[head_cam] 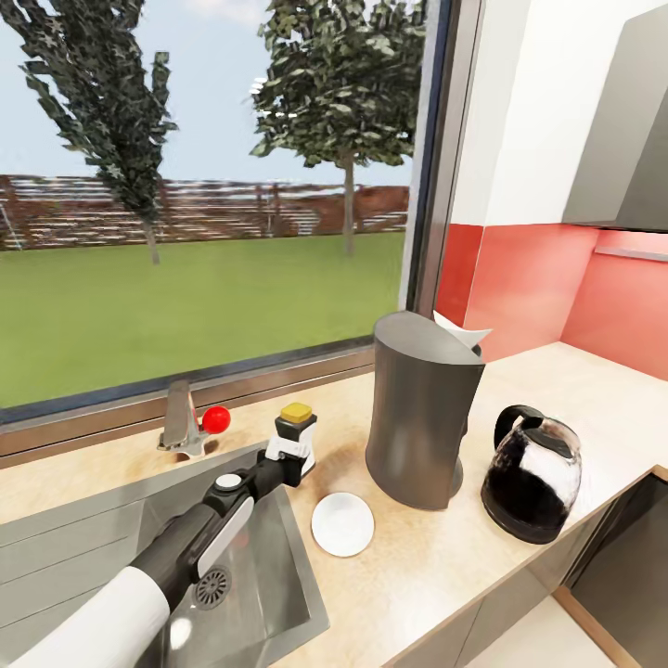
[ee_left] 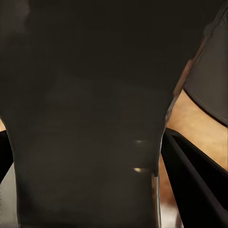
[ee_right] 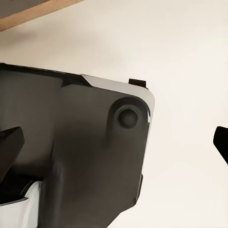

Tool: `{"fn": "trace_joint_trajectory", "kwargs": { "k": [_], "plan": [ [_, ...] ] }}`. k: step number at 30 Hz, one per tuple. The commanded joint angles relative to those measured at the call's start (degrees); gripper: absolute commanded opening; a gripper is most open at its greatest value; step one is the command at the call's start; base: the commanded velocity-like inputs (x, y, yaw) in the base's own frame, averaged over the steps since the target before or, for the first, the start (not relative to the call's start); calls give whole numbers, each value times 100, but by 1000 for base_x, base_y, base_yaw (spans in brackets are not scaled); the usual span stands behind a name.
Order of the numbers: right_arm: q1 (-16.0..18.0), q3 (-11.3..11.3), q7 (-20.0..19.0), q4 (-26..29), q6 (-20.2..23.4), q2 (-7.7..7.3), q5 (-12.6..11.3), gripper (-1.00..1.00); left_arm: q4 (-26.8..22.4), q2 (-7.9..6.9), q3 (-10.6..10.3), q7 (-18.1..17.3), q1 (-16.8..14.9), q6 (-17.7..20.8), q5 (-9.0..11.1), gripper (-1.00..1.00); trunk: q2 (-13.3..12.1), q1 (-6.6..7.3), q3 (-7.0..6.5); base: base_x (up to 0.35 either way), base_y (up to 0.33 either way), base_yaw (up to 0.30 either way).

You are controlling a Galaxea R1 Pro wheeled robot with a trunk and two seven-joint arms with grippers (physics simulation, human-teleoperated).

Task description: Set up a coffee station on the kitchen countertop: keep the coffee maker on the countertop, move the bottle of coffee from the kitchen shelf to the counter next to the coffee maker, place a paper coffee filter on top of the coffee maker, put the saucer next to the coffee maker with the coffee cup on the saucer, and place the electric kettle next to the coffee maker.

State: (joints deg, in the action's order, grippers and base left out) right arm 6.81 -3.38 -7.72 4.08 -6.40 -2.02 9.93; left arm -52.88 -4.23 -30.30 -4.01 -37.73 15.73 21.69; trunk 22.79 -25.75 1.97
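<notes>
The dark grey coffee maker (head_cam: 422, 422) stands on the light-wood kitchen countertop (head_cam: 575, 390), with the white paper coffee filter (head_cam: 461, 332) lying on its slanted top. To its left stands the bottle of coffee (head_cam: 297, 429) with a yellow cap, and my left gripper (head_cam: 293, 452) is shut around it. In the left wrist view the dark bottle (ee_left: 85, 118) spans the gap between the fingers (ee_left: 194, 180). The white saucer (head_cam: 342, 524) lies bare in front of the bottle. To the right of the machine sits the glass electric kettle (head_cam: 533, 478). My right gripper (ee_right: 114, 142) is open. The coffee cup and kitchen shelf are out of view.
A grey inset sink (head_cam: 278, 594) lies under my left arm, with a faucet (head_cam: 181, 422) and a red knob (head_cam: 216, 419) behind it. A large window runs along the back, and a red backsplash (head_cam: 547, 278) stands at the right. The counter's front edge passes just beyond the kettle.
</notes>
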Motion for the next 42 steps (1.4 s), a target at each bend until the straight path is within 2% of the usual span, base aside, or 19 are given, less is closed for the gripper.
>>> {"fn": "trace_joint_trajectory", "kwargs": {
  "k": [1,11,24,32,42],
  "plan": [
    [5,-39,-18,-4,-19,1,52,100,-8,-4,-11,-3,-6,26,37,-100,13,-4,13,0,0,0],
    [5,-25,-1,-12,-17,0,65,100,-3,35,-34,6,-5,26,28,-100,13,-4,13,73,-140,0],
    [5,-23,-1,-13,-19,15,62,100,-3,32,-15,33,-3,18,28,-100,13,-4,48,-229,-197,62],
    [5,-22,-1,-13,-17,17,62,100,-3,38,-20,58,-10,16,28,-100,13,-4,90,-51,-36,129],
    [5,-22,-1,-30,-18,17,65,100,-3,63,-37,76,-63,-112,2,-100,13,-4,108,125,0,69]
  ]
}}
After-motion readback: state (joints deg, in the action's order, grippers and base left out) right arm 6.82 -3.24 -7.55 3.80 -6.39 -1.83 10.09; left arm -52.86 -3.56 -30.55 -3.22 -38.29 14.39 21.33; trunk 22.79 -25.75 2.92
